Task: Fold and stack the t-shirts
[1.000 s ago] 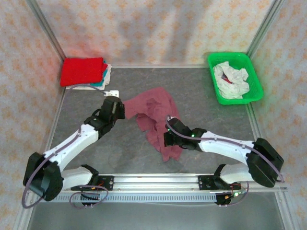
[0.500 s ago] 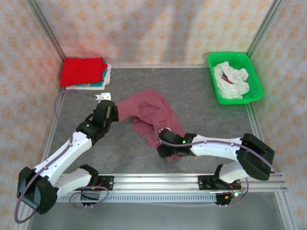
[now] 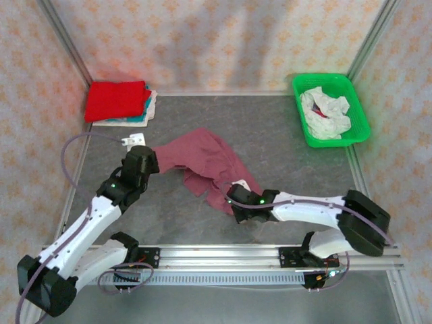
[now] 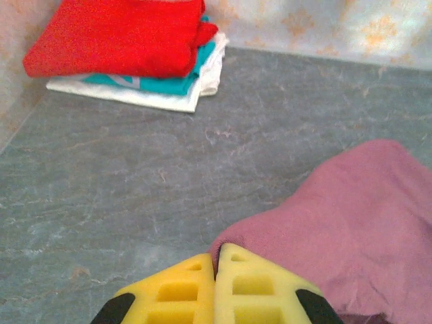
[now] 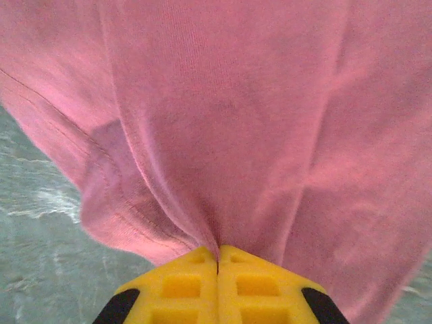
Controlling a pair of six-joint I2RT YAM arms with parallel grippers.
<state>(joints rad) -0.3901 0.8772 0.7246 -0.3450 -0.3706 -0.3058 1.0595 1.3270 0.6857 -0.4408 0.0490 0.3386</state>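
Down at the near edge, the two arm bases sit bolted on the metal rail (image 3: 216, 253), and both arms are reaching out over the grey counter (image 3: 290, 162). Nearest of the two, the right tool (image 3: 234, 200) comes in low from the right, and the right wrist view settles it: its yellow fingers (image 5: 263, 283) are clenched tight together on a bunched fold of the maroon t-shirt (image 5: 236, 121), the cloth fanning out from that pinch with a hemmed edge drooping to the left above the counter. A little farther out and to the left, the left tool (image 3: 145, 160) is clamped as well, and in the left wrist view its yellow pads (image 4: 175, 290) meet with no gap, nipping the edge of the maroon cloth right at their tips. Between the two grips the maroon t-shirt runs across the middle of the counter, rumpled, its left end at the left tool and its near right end at the right tool. Farther back, in the far left corner, there is a folded stack: a bright red t-shirt (image 4: 115, 37) on top, a teal t-shirt (image 4: 169, 84) under it, a white t-shirt (image 4: 135, 96) at the bottom. Over in the far right corner stands the green basket (image 3: 298, 101), with a crumpled white cloth (image 3: 324, 111) lying inside it.
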